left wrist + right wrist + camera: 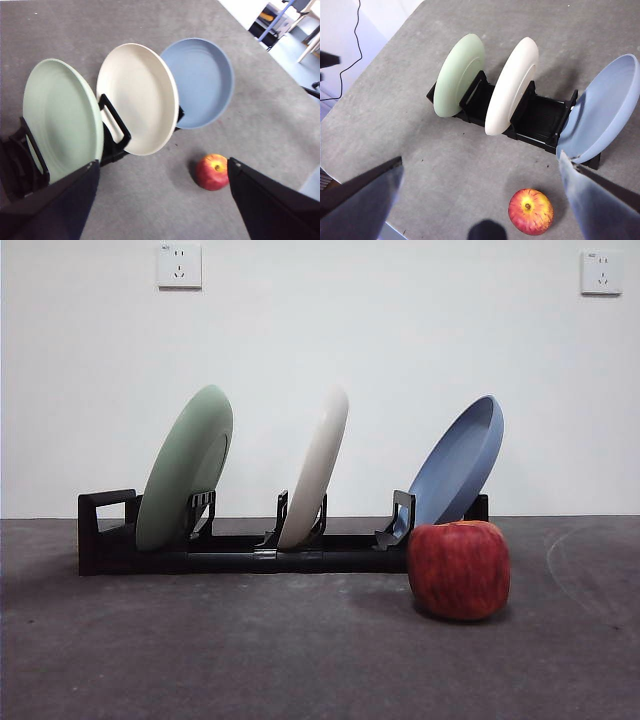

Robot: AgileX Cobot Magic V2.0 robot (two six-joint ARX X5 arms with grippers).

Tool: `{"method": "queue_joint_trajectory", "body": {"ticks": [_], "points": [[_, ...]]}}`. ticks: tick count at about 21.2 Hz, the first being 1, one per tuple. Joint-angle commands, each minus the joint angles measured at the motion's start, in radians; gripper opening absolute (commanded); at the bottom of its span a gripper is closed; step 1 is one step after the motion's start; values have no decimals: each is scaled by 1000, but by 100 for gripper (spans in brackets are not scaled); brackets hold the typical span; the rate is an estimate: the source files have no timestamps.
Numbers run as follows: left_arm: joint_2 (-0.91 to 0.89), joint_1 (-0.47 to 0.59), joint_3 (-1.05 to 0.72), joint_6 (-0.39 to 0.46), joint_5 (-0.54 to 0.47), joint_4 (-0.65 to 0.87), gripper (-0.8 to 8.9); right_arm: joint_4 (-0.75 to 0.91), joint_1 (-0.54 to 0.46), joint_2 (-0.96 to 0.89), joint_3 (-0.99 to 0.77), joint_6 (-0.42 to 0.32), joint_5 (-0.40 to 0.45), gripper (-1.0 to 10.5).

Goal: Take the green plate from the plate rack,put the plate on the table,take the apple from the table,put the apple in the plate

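Grippers in wrist views only, green plate [185,468] racked

The table [200,660] bears the plate rack [240,555] and, just beside it, the apple [458,569].

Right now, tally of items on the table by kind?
Plates: 3 - green plate, cream-white plate, blue plate
Plate rack: 1
Apple: 1
Total: 5

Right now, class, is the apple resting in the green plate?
No: the apple sits on the table, while the green plate stands in the plate rack.
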Motion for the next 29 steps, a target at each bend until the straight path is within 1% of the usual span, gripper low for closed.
{"method": "queue_joint_trajectory", "body": {"ticks": [1, 3, 5, 8, 11, 13, 14, 16, 18, 19, 27, 28, 29], "points": [[65, -18, 28, 0, -31, 28, 423, 7, 7, 11, 22, -6, 3, 598], [127, -28, 69, 0, -79, 35, 423, 7, 7, 18, 34, -6, 11, 598], [220, -39, 146, 2, -156, 33, 423, 11, 7, 18, 43, -6, 20, 598], [357, -48, 274, 5, -187, 18, 422, 10, 7, 18, 45, -6, 21, 597], [492, -53, 399, 7, -196, -21, 422, 8, 7, 18, 45, -6, 22, 597], [560, -64, 449, 22, -266, -59, 422, 8, 7, 18, 45, -6, 26, 596], [583, -68, 459, 37, -294, -76, 422, 8, 7, 18, 45, -6, 26, 596], [624, -80, 459, 47, -311, -87, 421, 8, 7, 18, 45, -6, 35, 596], [657, -86, 459, 46, -313, -94, 420, 7, 7, 18, 45, -6, 53, 596], [672, -91, 459, 46, -313, -96, 407, 7, 7, 18, 45, -6, 53, 596], [727, -97, 459, 46, -317, -103, 402, 6, 7, 18, 45, -5, 56, 595], [727, -97, 459, 46, -317, -100, 362, 6, 7, 18, 45, -4, 61, 595], [727, -97, 459, 47, -317, -100, 281, 6, 7, 18, 45, -5, 64, 595]]}}
